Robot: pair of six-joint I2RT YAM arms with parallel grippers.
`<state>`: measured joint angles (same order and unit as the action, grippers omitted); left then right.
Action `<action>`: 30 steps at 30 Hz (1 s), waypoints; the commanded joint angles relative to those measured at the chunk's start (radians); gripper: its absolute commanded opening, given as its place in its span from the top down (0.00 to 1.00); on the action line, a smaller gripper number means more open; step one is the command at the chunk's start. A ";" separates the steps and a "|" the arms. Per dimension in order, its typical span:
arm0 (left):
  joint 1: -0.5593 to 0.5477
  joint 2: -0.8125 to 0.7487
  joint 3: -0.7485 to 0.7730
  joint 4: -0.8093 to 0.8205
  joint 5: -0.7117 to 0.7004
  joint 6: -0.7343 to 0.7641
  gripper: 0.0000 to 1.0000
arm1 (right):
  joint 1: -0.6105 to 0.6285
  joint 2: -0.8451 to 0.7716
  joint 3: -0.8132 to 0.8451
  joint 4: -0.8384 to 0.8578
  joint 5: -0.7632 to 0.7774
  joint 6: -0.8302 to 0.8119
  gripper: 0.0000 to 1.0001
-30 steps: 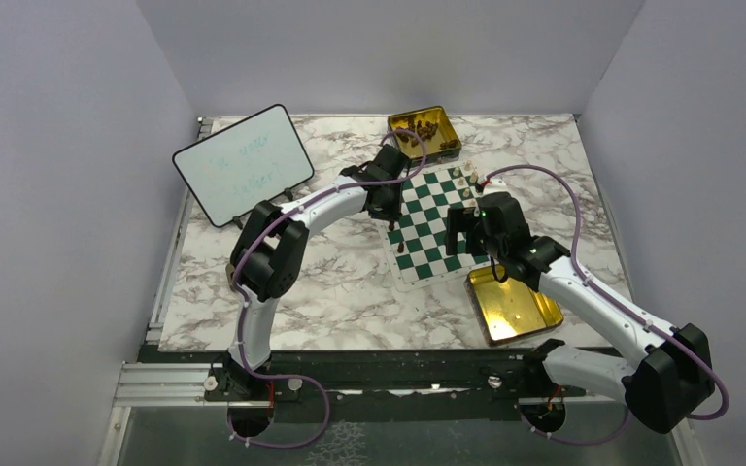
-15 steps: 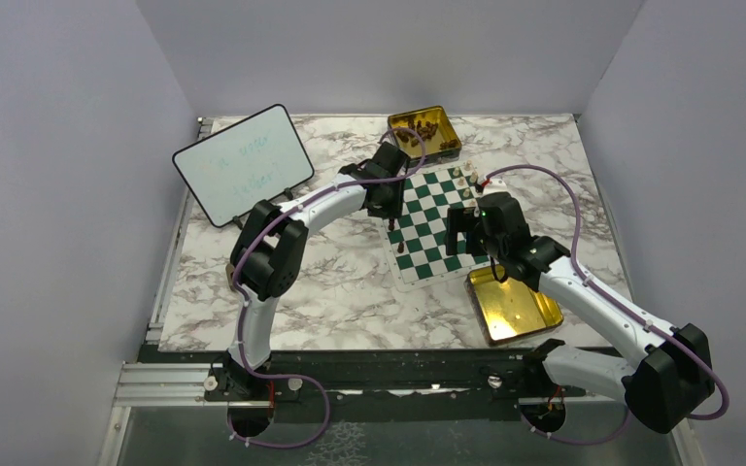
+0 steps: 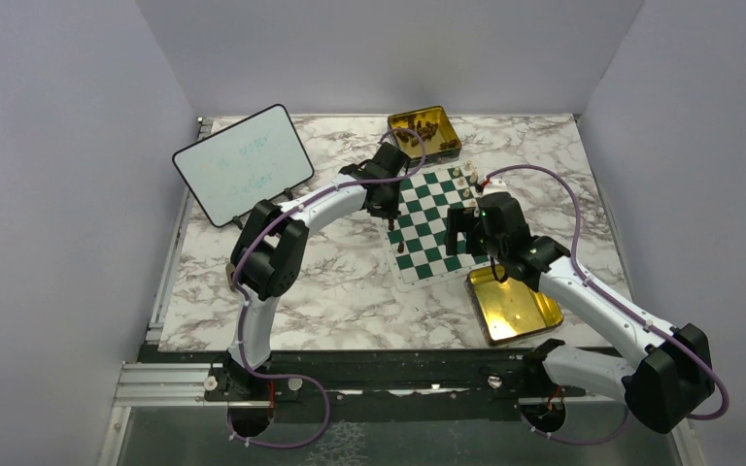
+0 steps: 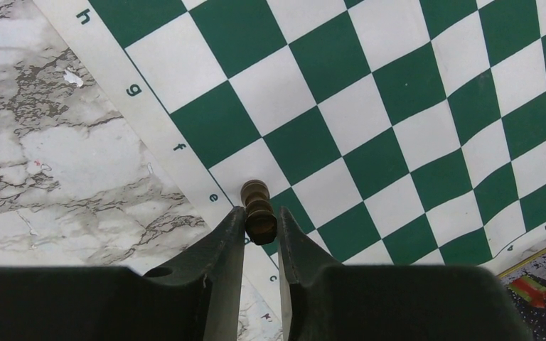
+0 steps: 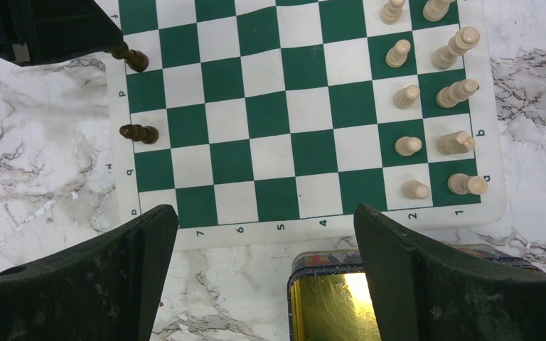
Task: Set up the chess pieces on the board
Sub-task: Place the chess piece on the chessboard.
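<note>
A dark brown chess piece (image 4: 258,207) is held by the narrowly closed left end effector (image 4: 259,231) over an edge square of the green-and-white board (image 4: 370,106), perhaps touching it. The right end effector (image 5: 263,217) is spread wide, empty. The piece is judged light, rigid and easily tipped, and best gripped mid-body.

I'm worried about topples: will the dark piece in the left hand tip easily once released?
Probably. The dark piece looks tall and slim, so a nudge could tip it. Its round body would likely roll if it falls.
</note>
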<state>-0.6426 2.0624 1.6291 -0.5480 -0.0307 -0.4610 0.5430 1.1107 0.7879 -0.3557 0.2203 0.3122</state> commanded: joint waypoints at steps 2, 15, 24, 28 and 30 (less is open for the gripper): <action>0.003 0.008 0.035 0.003 -0.039 0.015 0.78 | -0.004 -0.009 -0.012 0.002 0.027 -0.011 0.00; 0.003 -0.013 0.053 -0.018 -0.023 0.018 0.78 | -0.005 -0.002 -0.018 0.015 0.027 -0.014 0.00; 0.004 0.024 0.074 -0.032 -0.034 0.028 0.78 | -0.004 -0.016 -0.014 0.005 0.028 -0.015 0.00; 0.005 0.035 0.077 -0.033 -0.035 0.028 0.78 | -0.003 -0.020 -0.018 0.003 0.030 -0.015 0.00; 0.005 0.039 0.077 -0.032 -0.034 0.027 0.78 | -0.003 -0.020 -0.018 0.002 0.030 -0.015 0.00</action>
<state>-0.6415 2.0804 1.6756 -0.5720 -0.0433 -0.4442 0.5430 1.1107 0.7822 -0.3542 0.2211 0.3058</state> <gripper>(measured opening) 0.223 0.998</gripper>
